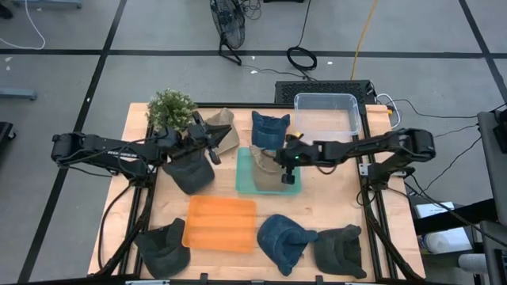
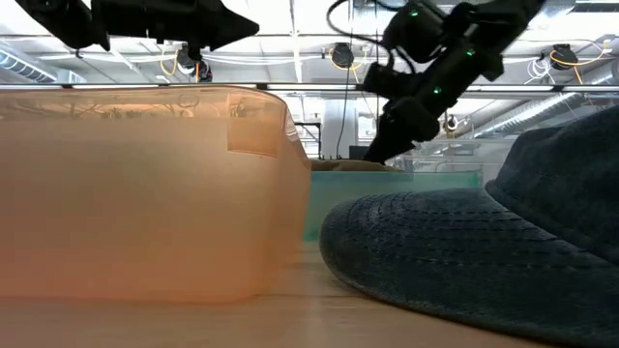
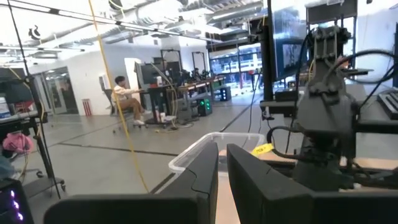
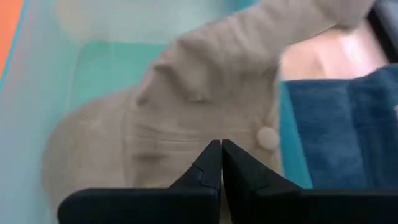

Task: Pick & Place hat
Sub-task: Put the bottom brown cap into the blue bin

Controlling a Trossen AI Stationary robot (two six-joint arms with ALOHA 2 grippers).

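Your right gripper (image 1: pixel 288 179), fingers together, hangs over the tan hat (image 4: pixel 186 124) in the teal bin (image 1: pixel 242 178); your left gripper (image 1: pixel 214 154), nearly closed, holds nothing.

Beige hat (image 1: pixel 265 170) — crumpled, soft — inside the teal bin (image 1: pixel 242 178), beside a blue hat (image 1: pixel 269 129).

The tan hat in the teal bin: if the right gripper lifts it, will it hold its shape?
Probably not. The tan hat looks like creased soft cloth, so it should sag and fold. It lies partly over the teal bin edge, so it may drag there. The right gripper hovers above it, fingers together.
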